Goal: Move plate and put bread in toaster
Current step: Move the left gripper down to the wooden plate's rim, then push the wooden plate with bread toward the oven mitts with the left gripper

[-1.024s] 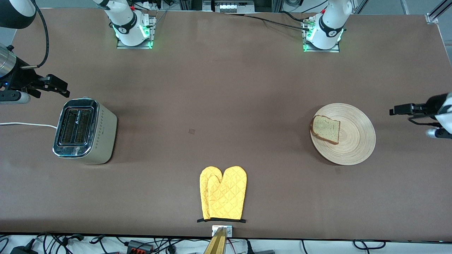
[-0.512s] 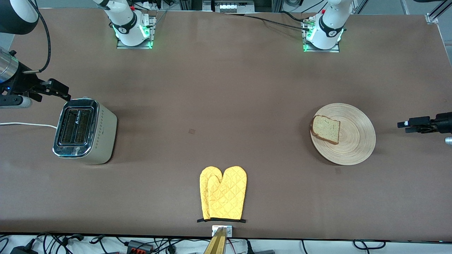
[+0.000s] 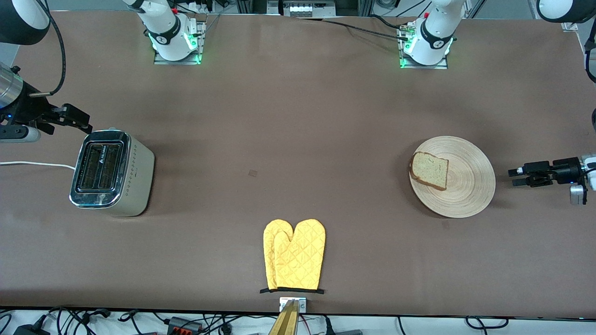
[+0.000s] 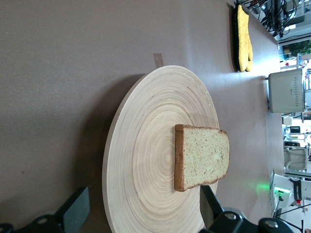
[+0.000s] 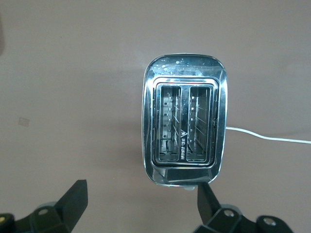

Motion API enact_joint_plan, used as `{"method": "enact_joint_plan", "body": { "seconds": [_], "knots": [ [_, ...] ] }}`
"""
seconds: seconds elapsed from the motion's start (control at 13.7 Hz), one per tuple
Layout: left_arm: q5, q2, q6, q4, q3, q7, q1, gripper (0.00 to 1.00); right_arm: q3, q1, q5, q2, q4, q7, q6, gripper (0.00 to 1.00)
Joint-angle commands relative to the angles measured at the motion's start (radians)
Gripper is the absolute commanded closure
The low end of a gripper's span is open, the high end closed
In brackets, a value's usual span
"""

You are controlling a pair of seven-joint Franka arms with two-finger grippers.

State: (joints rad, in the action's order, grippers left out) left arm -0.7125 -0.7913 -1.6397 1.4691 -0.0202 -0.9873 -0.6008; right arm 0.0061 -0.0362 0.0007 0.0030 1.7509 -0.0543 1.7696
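The light-wood plate (image 3: pixel 470 190) lies toward the left arm's end of the table. The bread (image 3: pixel 429 170) rests on the part of it that faces the toaster. My left gripper (image 3: pixel 513 177) is open and low beside the plate's rim, a small gap away. In the left wrist view the plate (image 4: pixel 146 160) and the bread (image 4: pixel 201 156) lie just ahead of the left gripper (image 4: pixel 143 213), whose fingers stand wider than the slice. The cream and chrome toaster (image 3: pixel 111 172) stands toward the right arm's end, both slots empty. My right gripper (image 3: pixel 84 120) hangs open over the table next to the toaster (image 5: pixel 184 126).
A pair of yellow oven mitts (image 3: pixel 293 256) lies near the table's front edge, midway along it. The toaster's white cord (image 3: pixel 32 164) runs off toward the right arm's end of the table. The arm bases (image 3: pixel 177 42) stand along the edge farthest from the front camera.
My left gripper has come down and moved in toward the plate's rim. The right gripper shifted slightly over the toaster's end, then held still. Plate, bread and toaster have not moved.
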Motion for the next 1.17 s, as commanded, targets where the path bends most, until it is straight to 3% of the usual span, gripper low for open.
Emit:
{"method": "enact_joint_plan", "body": {
  "seconds": [0.0, 0.22, 0.29, 0.59, 0.8, 1.1],
  "knots": [
    [-0.021, -0.045, 0.012, -0.032, -0.007, -0.025, -0.005, 0.07, -0.005, 0.002, -0.014, -0.020, 0.010, 0.007, 0.030, 0.00],
    [-0.022, -0.077, 0.011, -0.029, -0.009, -0.010, 0.007, 0.32, -0.005, 0.002, -0.016, -0.021, 0.019, 0.007, 0.082, 0.00],
    [-0.018, -0.088, 0.011, -0.024, -0.009, -0.010, 0.021, 0.47, -0.005, 0.002, -0.016, -0.029, 0.028, 0.007, 0.082, 0.00],
    [-0.022, -0.149, 0.009, -0.026, -0.009, -0.008, 0.026, 0.64, -0.005, 0.002, -0.016, -0.035, 0.045, 0.007, 0.068, 0.00],
    [-0.021, -0.151, 0.014, -0.024, -0.009, 0.030, 0.023, 0.99, -0.006, 0.002, -0.016, -0.032, 0.039, 0.001, 0.067, 0.00],
    [-0.031, -0.137, 0.052, -0.030, -0.021, 0.185, 0.023, 0.99, -0.005, 0.002, -0.016, -0.023, 0.038, 0.001, 0.065, 0.00]
  ]
}}
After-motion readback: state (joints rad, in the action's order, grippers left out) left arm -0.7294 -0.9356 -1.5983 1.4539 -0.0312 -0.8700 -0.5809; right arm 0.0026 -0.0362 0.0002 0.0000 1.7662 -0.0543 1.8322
